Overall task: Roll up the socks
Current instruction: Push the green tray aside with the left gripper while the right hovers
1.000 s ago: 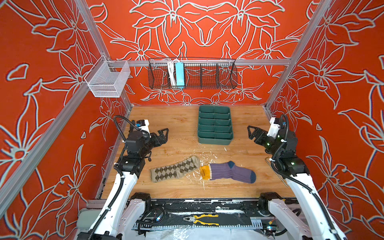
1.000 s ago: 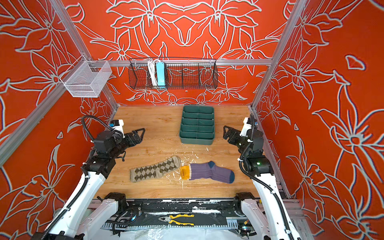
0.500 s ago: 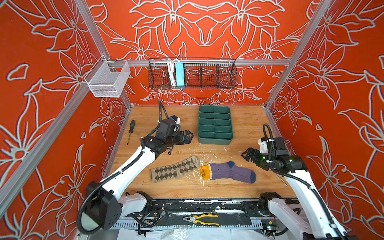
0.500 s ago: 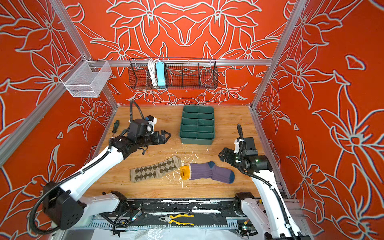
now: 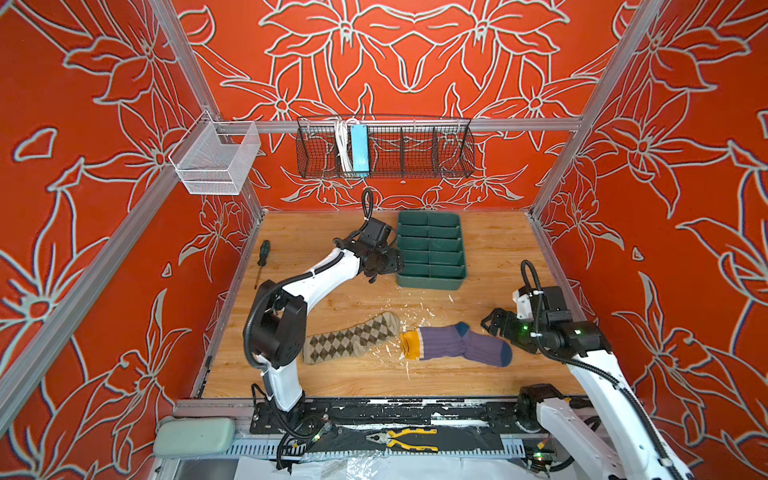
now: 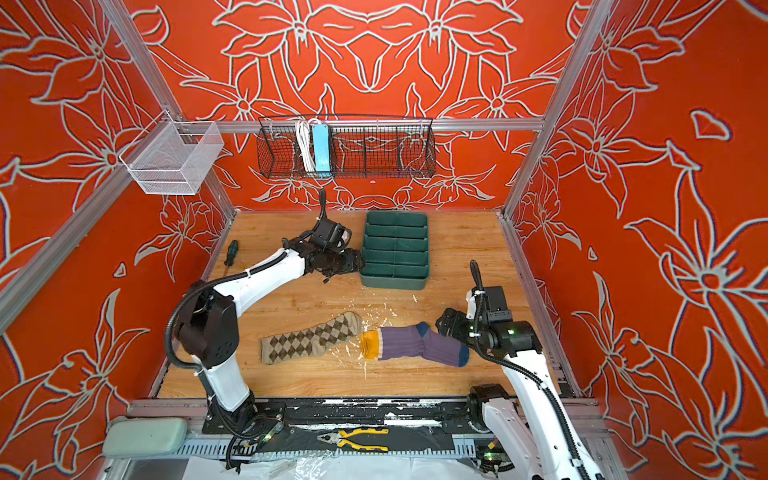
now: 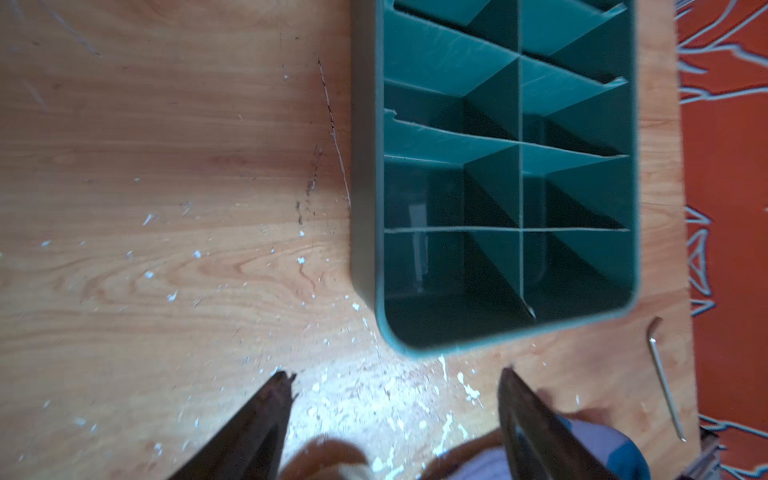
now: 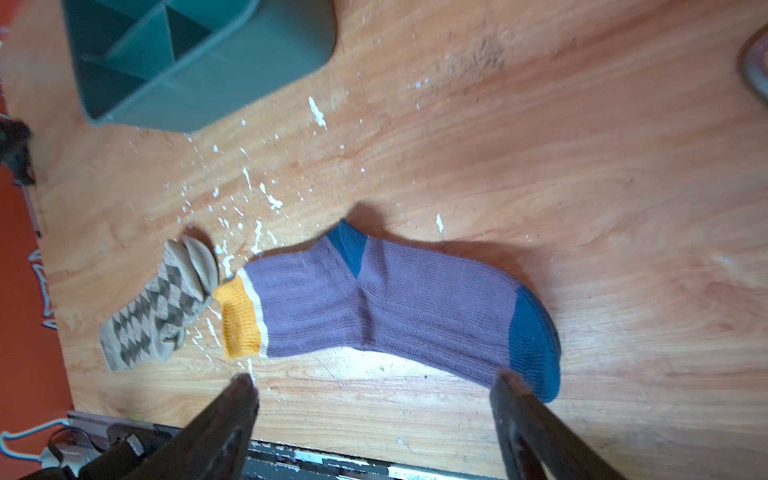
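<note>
Both left fingers [image 7: 257, 424], right fingers [image 8: 224, 424] spread; hex key [image 7: 665, 382] only in left wrist view.

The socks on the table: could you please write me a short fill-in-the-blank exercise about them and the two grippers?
1. The argyle sock lies flat on the table, one end close to the ____ cuff of the purple sock.
2. The right gripper hovers open by that sock's ____ end.
3. The left gripper, open and empty, is beside the ____ divided tray.
4. Neither sock is ____ yet.
Missing words: yellow; toe; green; rolled.
</note>
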### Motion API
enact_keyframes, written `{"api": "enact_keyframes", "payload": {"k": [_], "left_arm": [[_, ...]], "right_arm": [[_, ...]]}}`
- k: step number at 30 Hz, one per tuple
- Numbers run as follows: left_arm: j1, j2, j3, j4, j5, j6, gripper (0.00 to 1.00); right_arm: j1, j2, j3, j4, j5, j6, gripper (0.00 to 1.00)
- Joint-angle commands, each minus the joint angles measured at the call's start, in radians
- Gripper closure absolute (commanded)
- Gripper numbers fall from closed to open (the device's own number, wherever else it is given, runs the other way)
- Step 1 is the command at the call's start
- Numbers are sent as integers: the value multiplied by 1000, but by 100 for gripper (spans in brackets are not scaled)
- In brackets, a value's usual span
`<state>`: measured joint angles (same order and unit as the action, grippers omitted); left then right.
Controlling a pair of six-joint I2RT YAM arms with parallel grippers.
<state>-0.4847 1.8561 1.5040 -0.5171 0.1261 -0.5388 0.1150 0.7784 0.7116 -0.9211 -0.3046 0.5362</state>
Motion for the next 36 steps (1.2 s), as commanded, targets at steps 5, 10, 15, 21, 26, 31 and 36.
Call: {"api": "enact_keyframes", "payload": {"k": [5, 10, 15, 21, 26, 31, 36], "left_arm": [[-5, 166, 222, -122, -25, 7, 36], [-5, 267, 330, -202, -62, 26, 45], [-5, 314, 374, -224, -96, 33, 50], [-5, 340, 406, -212, -96, 32, 55], [-5, 388, 476, -245, -115, 48, 63], [-5, 449, 558, -289, -136, 61, 68], [-5, 498, 628, -352, -201, 92, 79]], "right_arm": [[77, 57, -15, 57, 34, 17, 10], [108, 82, -14, 69, 56, 15, 10], [122, 86, -12, 76, 71, 17, 10], [140, 97, -17, 93, 83, 26, 10], [159, 105, -26, 107, 90, 37, 10], [167, 101, -24, 103, 98, 36, 10], [171, 99, -23, 100, 105, 31, 10]]}}
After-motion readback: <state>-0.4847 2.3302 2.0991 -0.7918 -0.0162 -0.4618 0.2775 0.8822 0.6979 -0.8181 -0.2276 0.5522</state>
